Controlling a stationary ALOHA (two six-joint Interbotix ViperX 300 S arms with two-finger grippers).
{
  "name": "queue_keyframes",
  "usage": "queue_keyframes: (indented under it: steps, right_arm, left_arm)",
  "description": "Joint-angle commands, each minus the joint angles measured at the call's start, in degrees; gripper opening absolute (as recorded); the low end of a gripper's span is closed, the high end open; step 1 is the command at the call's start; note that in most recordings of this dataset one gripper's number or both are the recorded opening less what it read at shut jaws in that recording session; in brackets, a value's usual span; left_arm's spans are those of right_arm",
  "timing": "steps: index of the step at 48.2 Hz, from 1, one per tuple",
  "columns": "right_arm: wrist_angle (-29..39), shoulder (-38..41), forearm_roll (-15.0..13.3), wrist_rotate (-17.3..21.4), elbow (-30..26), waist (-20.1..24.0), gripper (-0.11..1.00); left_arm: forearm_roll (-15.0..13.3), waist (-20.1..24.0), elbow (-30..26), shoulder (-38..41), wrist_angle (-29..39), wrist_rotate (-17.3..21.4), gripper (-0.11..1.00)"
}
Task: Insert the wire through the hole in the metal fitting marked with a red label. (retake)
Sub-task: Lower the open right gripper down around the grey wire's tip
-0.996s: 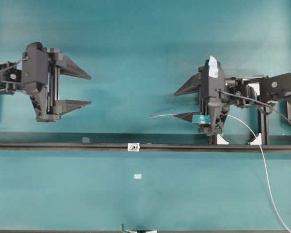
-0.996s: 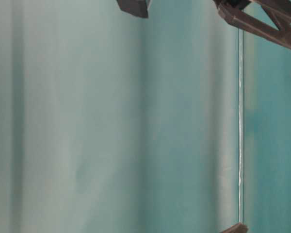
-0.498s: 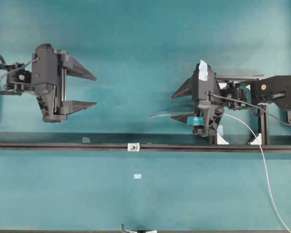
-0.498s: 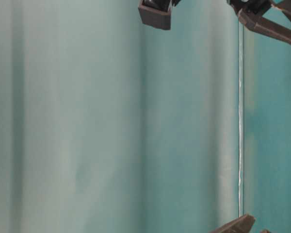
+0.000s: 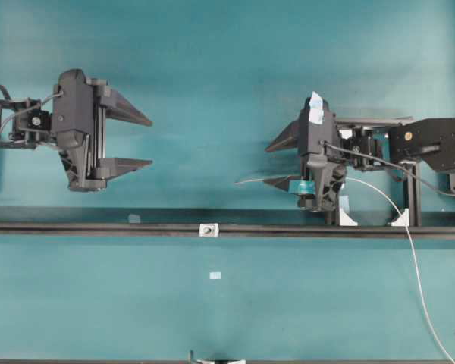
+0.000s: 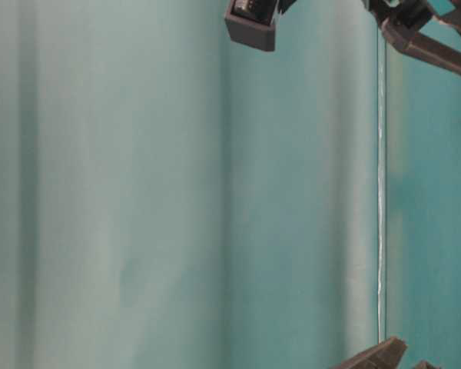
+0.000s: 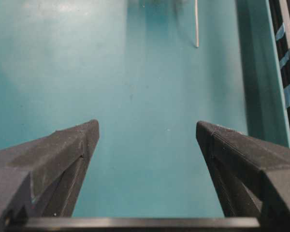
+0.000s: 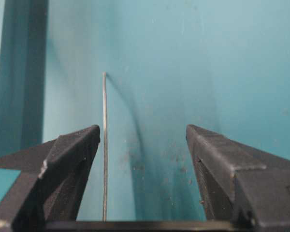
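Observation:
The metal fitting [image 5: 208, 229], a tiny silvery square with a dark hole, sits on the black rail [image 5: 98, 227]. The thin silver wire [image 5: 250, 180] lies behind the rail. Its free tip points left, and its far length curves off to the lower right. My right gripper [image 5: 265, 164] is open around it. In the right wrist view the wire [image 8: 105, 145] runs inside the gap of that gripper [image 8: 142, 128], close beside the left finger and unpinched. My left gripper [image 5: 151, 141] hangs open and empty at the far left, with bare cloth between its fingers [image 7: 147, 126] and the wire tip [image 7: 196, 24] ahead.
White clamp blocks [image 5: 347, 218] stand on the rail under the right arm. A small pale tag [image 5: 215, 275] lies on the teal cloth in front of the fitting. The table-level view shows only cloth and dark gripper parts [image 6: 253, 23] at its edges.
The left gripper has shifted a little to the right and the right gripper a little to the left. The wire and the fitting have stayed in place, and both grippers remain open.

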Motion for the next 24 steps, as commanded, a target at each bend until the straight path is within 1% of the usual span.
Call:
queue_keyframes:
  steps: [1,10,15,20,22,24]
  right_arm:
    - [-1.1,-0.3,0.1,0.1,-1.1,-0.2,0.81]
    - [-1.2,0.4,0.1,0.1,-1.6,-0.2,0.8]
    - [-1.2,0.4,0.2,0.1,-1.7,-0.2,0.78]
    - [-1.1,0.4,0.1,0.1,-1.7,-0.2,0.69]
    - [-1.0,0.4,0.2,0.1,-1.7,-0.2,0.63]
    - [-1.0,0.4,0.1,0.1,-1.6,-0.2,0.54]
  left_arm:
    - [-0.1,0.2,-1.1,-0.4,-0.5,0.0,0.57]
    - [-0.1,0.2,-0.9,-0.4,-0.5,0.0,0.57]
    - [-0.1,0.2,-0.9,-0.4,-0.5,0.0,0.57]
    - [-0.1,0.2,-0.9,-0.4,-0.4,0.0,0.57]
    - [-0.1,0.2,-0.8,-0.4,-0.5,0.0,0.57]
    - [-0.1,0.2,-0.8,-0.4,-0.4,0.0,0.57]
